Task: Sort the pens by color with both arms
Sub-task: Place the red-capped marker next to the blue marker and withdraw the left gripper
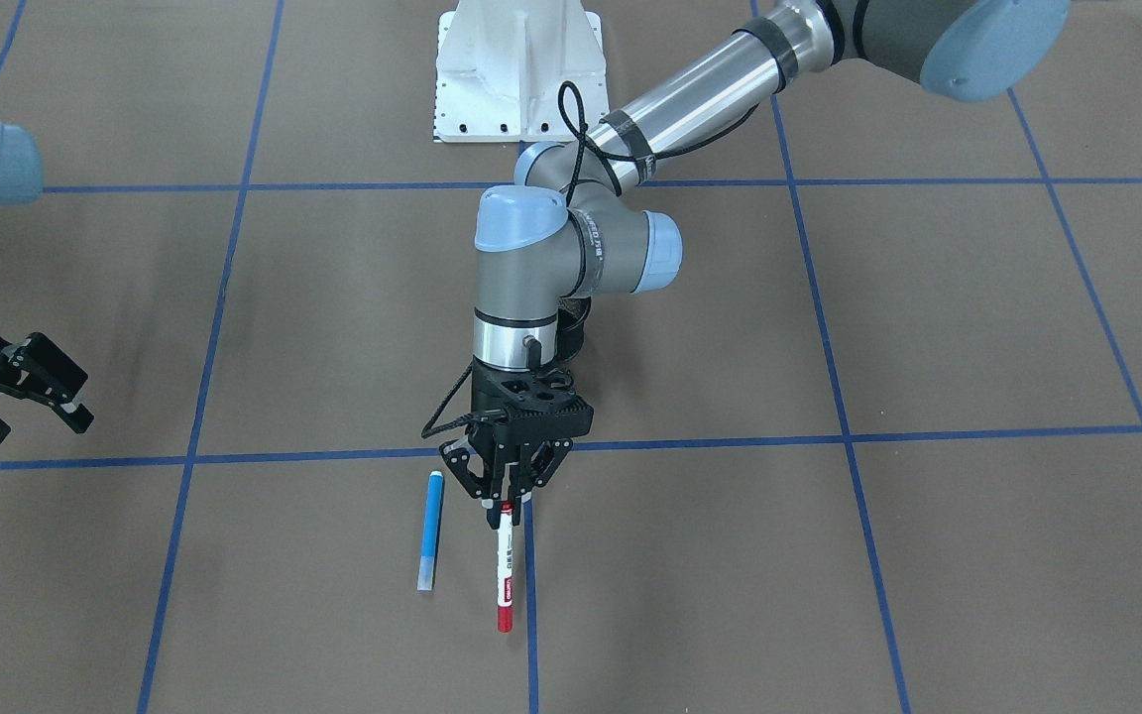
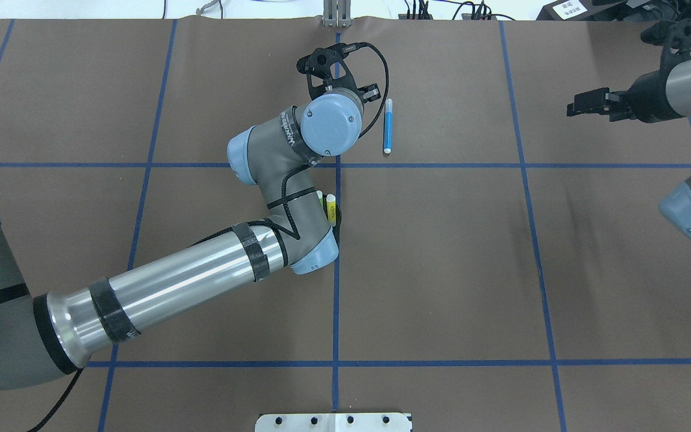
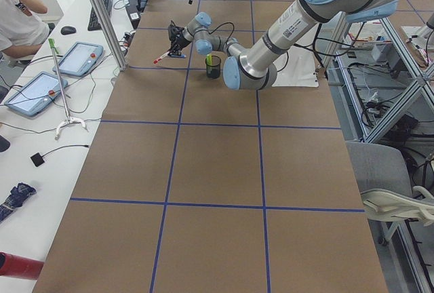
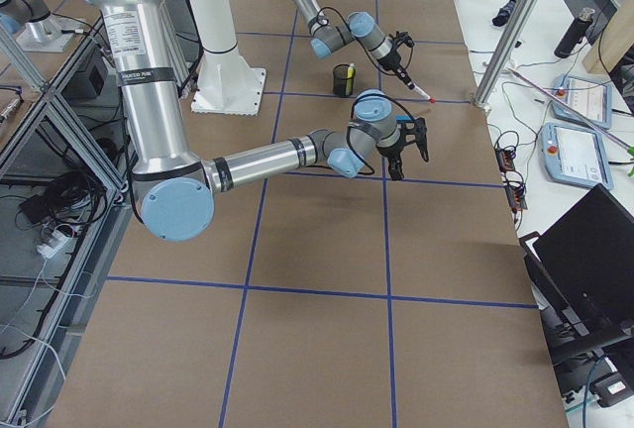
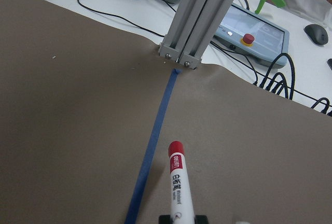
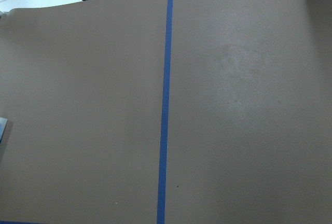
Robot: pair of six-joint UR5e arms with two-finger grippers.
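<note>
My left gripper (image 1: 507, 493) is shut on the white-bodied pen with red cap (image 1: 504, 575), near the table's far edge. The pen sticks out past the fingers, red cap outward, and also shows in the left wrist view (image 5: 176, 182). It slopes down toward the table in the exterior right view (image 4: 417, 87). The blue pen (image 1: 430, 531) (image 2: 388, 126) lies flat on the table beside it, apart from the gripper. The yellow pen (image 2: 331, 207) and green pen (image 2: 321, 200) stand in a black mesh cup (image 3: 213, 68), partly hidden under my left arm. My right gripper (image 1: 36, 424) is open and empty, off to the side.
A white pedestal base (image 1: 516, 69) stands at the robot's side. An aluminium post (image 5: 199, 16) rises at the table's far edge, with control tablets (image 3: 74, 59) and cables beyond it. Blue tape lines (image 6: 165, 105) grid the brown table cover.
</note>
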